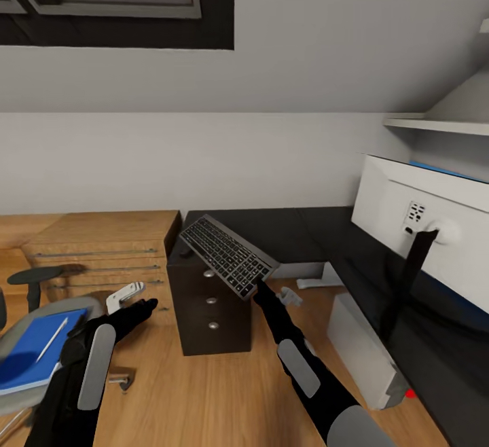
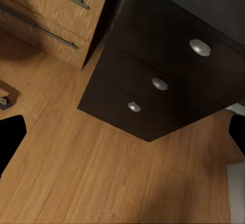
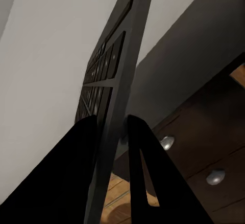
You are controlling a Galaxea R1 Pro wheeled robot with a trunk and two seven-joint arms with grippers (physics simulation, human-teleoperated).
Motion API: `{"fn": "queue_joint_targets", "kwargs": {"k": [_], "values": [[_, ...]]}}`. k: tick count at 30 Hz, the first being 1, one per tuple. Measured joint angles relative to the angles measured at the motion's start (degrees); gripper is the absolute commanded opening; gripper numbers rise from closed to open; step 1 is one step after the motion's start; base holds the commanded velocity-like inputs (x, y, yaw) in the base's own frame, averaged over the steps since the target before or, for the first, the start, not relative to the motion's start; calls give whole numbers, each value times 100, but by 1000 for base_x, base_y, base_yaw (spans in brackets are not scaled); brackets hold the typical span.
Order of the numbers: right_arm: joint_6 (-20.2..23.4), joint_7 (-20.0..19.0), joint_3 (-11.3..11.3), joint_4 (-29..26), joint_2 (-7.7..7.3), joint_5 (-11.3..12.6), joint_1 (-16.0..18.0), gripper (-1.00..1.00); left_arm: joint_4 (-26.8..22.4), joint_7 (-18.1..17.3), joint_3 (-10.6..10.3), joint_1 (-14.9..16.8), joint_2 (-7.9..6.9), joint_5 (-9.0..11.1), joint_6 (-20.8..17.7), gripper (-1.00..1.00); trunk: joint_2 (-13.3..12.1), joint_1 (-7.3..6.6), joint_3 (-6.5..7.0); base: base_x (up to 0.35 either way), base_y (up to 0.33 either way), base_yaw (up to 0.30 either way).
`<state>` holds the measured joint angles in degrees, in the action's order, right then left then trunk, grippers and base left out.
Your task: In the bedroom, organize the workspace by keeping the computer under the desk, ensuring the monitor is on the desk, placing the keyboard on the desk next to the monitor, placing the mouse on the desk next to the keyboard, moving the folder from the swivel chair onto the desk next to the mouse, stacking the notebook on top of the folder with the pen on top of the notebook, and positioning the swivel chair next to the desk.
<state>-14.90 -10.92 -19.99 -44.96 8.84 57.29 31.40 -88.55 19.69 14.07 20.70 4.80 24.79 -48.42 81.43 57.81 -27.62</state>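
Note:
My right gripper [image 1: 261, 289] [image 3: 110, 128] is shut on one end of the black keyboard [image 1: 227, 255] [image 3: 109, 65], holding it tilted in the air above the desk's [image 1: 299, 228] drawer unit [image 2: 163, 75]. The monitor [image 1: 421, 229] stands on the desk at the right with its pale back towards me. Under the desk sits the light grey computer [image 1: 360, 346]. At the lower left, the blue folder [image 1: 34, 352] lies on the swivel chair [image 1: 17, 399] with the white pen [image 1: 53, 338] on it. My left gripper [image 1: 126, 296] [image 2: 122, 137] hangs open over the floor beside the chair. The mouse lies on top of the drawer unit.
A wooden chest [image 1: 102, 246] [image 2: 56, 14] with bar handles stands against the wall, left of the black drawers. One chair castor [image 1: 121, 381] rests on the wood floor. A shelf [image 1: 435, 124] juts out above the monitor, under the sloped ceiling.

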Motion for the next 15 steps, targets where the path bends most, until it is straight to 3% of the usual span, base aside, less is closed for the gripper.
{"fn": "queue_joint_targets", "kwargs": {"k": [2,3,15], "values": [[-24,207,17,63,2,375,-1,-100,-1,0,0,0,0,0,0,100,0,0,0,327,164,0],[-120,525,21,92,3,584,0,-100,-1,0,0,0,0,0,0,100,0,0,0,327,164,0],[-276,691,-4,240,34,639,-1,-100,-8,0,0,0,4,0,-2,100,0,0,0,324,170,0]]}}
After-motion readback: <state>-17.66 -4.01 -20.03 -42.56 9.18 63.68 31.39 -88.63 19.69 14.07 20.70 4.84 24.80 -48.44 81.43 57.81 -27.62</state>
